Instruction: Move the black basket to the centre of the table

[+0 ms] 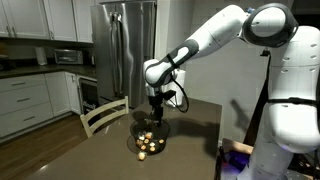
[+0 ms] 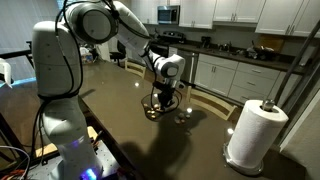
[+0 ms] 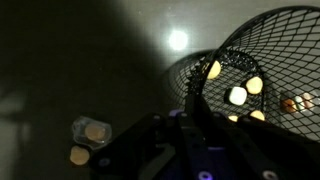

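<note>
The black basket (image 1: 147, 144) is a small round bowl of dark wire holding yellowish and pale round pieces. It sits on the dark brown table (image 1: 190, 125) and shows in both exterior views (image 2: 160, 109). My gripper (image 1: 155, 113) reaches straight down onto its rim (image 2: 163, 96). In the wrist view the basket (image 3: 262, 50) fills the right side. A dark finger (image 3: 195, 97) sits at its near rim and appears shut on the wire. The second finger is hidden in shadow.
Loose yellowish pieces (image 3: 94, 131) lie on the table left of the basket in the wrist view. A paper towel roll (image 2: 252, 133) stands near a table corner. A pale slat-back chair (image 1: 104, 116) is at the table edge, and a steel fridge (image 1: 125, 45) stands behind.
</note>
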Controlling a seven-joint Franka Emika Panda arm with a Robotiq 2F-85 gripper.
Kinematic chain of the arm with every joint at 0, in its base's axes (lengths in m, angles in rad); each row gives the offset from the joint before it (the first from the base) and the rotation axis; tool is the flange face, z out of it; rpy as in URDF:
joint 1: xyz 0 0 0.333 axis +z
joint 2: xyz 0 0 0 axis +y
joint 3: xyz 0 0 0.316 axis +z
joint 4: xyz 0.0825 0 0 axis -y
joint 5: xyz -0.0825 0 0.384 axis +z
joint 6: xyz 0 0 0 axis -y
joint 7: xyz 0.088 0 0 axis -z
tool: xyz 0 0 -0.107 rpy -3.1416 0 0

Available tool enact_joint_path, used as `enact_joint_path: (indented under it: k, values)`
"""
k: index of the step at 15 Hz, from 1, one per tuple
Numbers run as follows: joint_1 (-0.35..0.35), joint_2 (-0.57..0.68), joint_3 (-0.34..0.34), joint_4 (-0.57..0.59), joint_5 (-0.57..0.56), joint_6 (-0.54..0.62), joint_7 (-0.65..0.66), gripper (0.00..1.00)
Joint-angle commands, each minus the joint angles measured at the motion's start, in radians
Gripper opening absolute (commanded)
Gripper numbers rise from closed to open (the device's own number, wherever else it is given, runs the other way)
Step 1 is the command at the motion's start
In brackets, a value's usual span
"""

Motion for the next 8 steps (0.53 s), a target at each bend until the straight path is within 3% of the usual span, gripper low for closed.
enact_joint_path:
  k: [1, 4, 5, 6, 8]
  values:
    - [-0.027, -0.086, -0.016, -0.137, 0.021, 0.07, -0.073, 0.01]
    - [-0.035, -0.12, -0.031, -0.19, 0.025, 0.096, -0.099, 0.01]
    - [-0.034, -0.127, -0.034, -0.2, 0.026, 0.1, -0.108, 0.31]
    - [-0.033, -0.135, -0.038, -0.209, 0.024, 0.101, -0.109, 0.32]
    - [-0.03, -0.142, -0.04, -0.22, 0.023, 0.1, -0.117, 0.44]
